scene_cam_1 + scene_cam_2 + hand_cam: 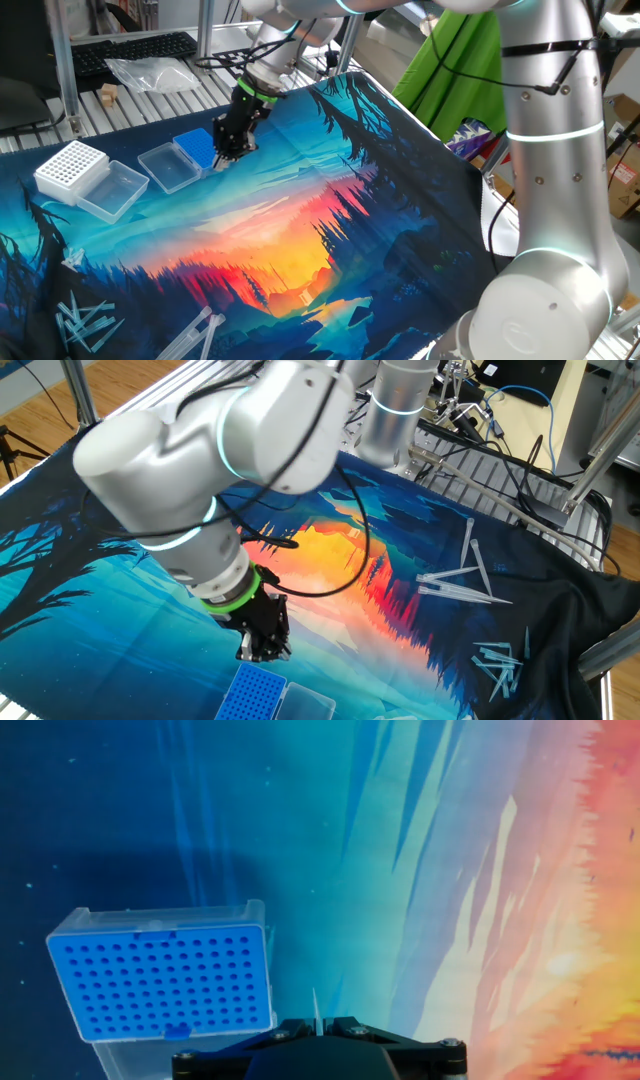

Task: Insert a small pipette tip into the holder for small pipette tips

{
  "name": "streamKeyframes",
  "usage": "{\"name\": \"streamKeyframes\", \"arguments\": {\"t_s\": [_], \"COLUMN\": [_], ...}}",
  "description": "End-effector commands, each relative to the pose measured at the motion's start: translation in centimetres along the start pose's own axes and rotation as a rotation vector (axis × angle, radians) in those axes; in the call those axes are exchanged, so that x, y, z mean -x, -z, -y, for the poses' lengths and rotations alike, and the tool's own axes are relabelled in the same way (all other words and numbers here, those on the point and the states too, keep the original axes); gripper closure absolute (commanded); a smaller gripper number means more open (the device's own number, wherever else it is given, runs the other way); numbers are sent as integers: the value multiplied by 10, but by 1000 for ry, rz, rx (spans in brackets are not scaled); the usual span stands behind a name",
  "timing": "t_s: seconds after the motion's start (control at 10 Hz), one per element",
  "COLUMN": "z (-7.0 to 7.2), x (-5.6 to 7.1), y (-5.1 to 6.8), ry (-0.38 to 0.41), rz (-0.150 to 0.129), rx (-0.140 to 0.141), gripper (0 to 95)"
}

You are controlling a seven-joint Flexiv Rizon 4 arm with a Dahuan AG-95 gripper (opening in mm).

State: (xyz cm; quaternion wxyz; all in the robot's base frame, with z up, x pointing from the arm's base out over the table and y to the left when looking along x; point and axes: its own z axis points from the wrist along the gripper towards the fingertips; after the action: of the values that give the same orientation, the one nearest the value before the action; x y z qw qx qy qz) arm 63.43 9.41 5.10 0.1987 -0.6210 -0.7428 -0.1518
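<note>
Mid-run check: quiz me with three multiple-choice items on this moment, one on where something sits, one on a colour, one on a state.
1. In the hand view, the blue rack lies
A. left of the gripper
B. right of it
C. out of view

2. The rack with larger holes is
A. blue
B. white
C. green

3. The gripper is
A. wide open
B. shut on a pipette tip
C. shut on a lid

Key: 1 A, rack sits left of the fingers; 2 B, white grid top; 3 B, a thin clear pipette tip sticks out between closed fingers.

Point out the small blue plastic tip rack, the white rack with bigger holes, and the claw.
Small blue plastic tip rack (pixel 160 982): hand view, middle of its holed top.
White rack with bigger holes (pixel 70 166): one fixed view, top grid.
Claw (pixel 262 652): the other fixed view, between fingertips.
</note>
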Motion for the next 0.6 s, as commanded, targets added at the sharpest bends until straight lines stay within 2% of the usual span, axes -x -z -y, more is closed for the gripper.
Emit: {"name": "streamKeyframes", "arguments": {"t_s": [0.1, 0.2, 0.4, 0.6], "z": [0, 0, -1, -3], "x": [-2, -3, -10, -23], "y": [-1, -1, 4, 11], "ry": [-2, -2, 41, 38], "rz": [-24, -19, 43, 37], "rx": [-9, -13, -31, -35], "gripper": [950, 950, 950, 950]}}
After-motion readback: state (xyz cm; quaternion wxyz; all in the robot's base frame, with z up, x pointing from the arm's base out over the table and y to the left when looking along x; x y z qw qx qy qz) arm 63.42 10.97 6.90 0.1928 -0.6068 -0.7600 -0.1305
